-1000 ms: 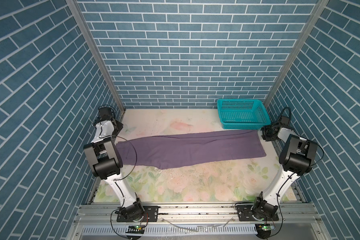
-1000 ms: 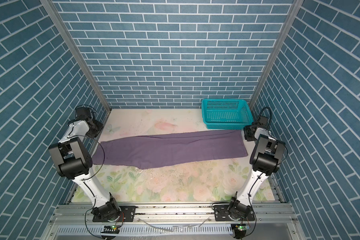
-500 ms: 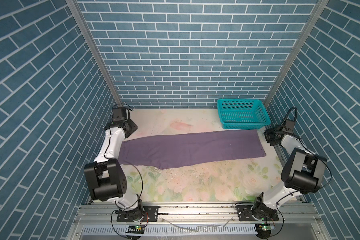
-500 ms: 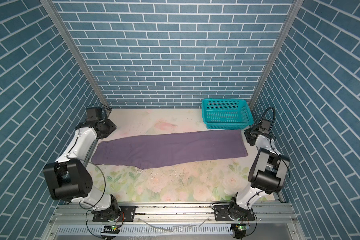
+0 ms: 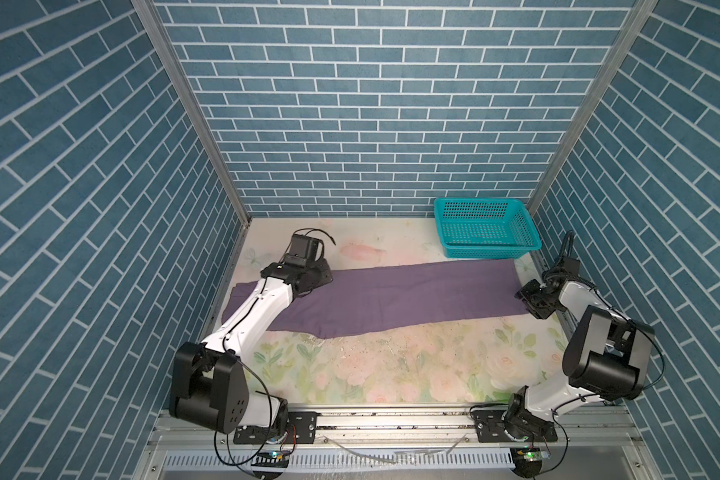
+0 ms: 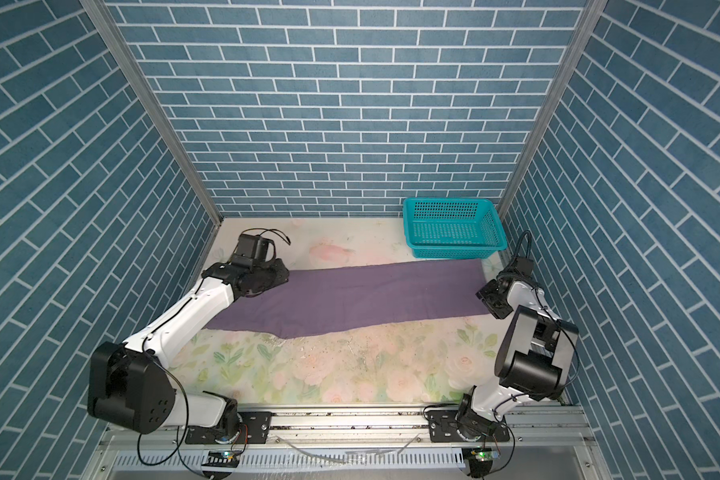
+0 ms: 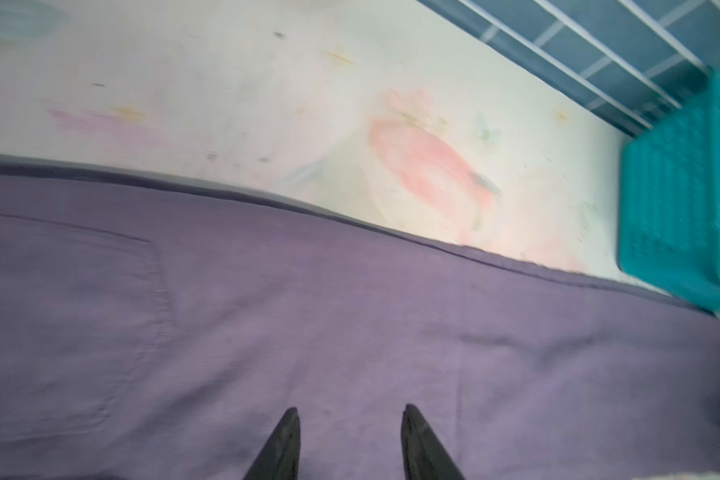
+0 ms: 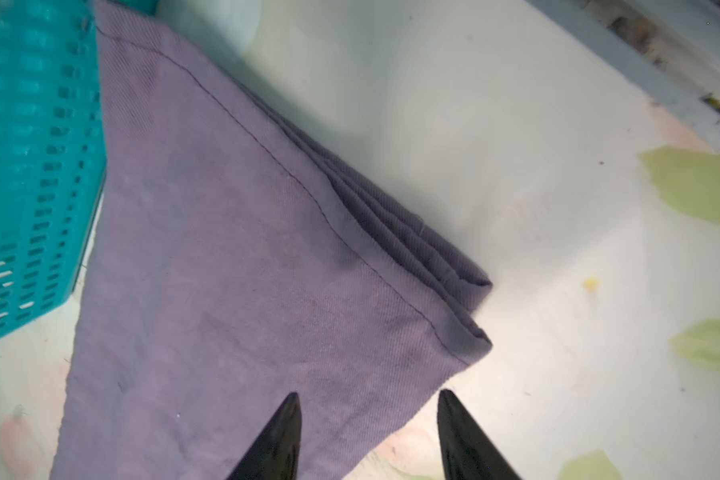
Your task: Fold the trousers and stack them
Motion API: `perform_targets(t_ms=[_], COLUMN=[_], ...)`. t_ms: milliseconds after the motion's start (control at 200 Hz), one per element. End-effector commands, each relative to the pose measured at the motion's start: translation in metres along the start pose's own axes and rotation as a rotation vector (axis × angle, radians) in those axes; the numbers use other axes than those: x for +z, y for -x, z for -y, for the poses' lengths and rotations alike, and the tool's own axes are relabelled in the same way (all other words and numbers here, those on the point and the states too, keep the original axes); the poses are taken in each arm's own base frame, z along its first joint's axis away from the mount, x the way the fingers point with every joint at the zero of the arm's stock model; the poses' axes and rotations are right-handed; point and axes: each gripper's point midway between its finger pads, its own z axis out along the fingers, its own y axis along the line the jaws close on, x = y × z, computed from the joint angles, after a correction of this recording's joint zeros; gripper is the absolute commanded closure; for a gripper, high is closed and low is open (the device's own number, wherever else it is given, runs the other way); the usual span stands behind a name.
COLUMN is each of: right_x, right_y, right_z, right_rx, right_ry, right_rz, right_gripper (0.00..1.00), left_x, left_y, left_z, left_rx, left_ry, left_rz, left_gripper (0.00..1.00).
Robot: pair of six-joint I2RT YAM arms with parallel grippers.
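Fingers (image 7: 282, 446) apart, floral table (image 5: 391, 370), blue-brick walls (image 5: 371, 124)

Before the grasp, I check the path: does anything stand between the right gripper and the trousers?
Nothing visible does. The open right gripper is at the hem corner of the trousers; the basket stands aside, along their far edge.
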Motion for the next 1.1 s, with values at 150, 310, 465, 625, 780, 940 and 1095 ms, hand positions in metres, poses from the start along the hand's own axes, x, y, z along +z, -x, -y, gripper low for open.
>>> perform_targets(t_ms=[150, 310, 465, 625, 780, 940, 1095], right_x=[0.028, 0.034, 0.043, 0.042, 0.023, -0.014, -0.046], right_y=[-0.013, -0.003, 0.002, 0.006, 0.018, 0.031, 0.023], right_z=[0.008, 0.010, 0.010, 0.006, -0.003, -0.024, -0.061], right_rx=[-0.048, -0.034, -0.028, -0.027, -0.051, -0.129, -0.312], right_ry=[-0.036, -0.058, -0.057, -0.040, -0.010, 0.000, -0.009], right_rz=[-0.141, -0.124, -0.124, -0.095, -0.008, 0.121, 0.215], right_gripper=[0.50, 0.51, 0.73, 1.00, 1.00, 1.00, 1.00], left_x=[0.045, 0.065, 0.084, 0.103, 0.114, 0.113, 0.102], left_y=[-0.054, -0.085, -0.117, -0.135, -0.143, -0.139, -0.113], left_z=[0.121, 0.174, 0.202, 0.211, 0.212, 0.217, 0.212], left_rx=[0.245, 0.338, 0.388, 0.389, 0.383, 0.355, 0.277], left_ry=[-0.171, -0.241, -0.275, -0.287, -0.287, -0.311, -0.333], left_rz=[-0.131, -0.213, -0.292, -0.343, -0.371, -0.387, -0.365], left_gripper=[0.57, 0.57, 0.57, 0.57, 0.58, 0.59, 0.59])
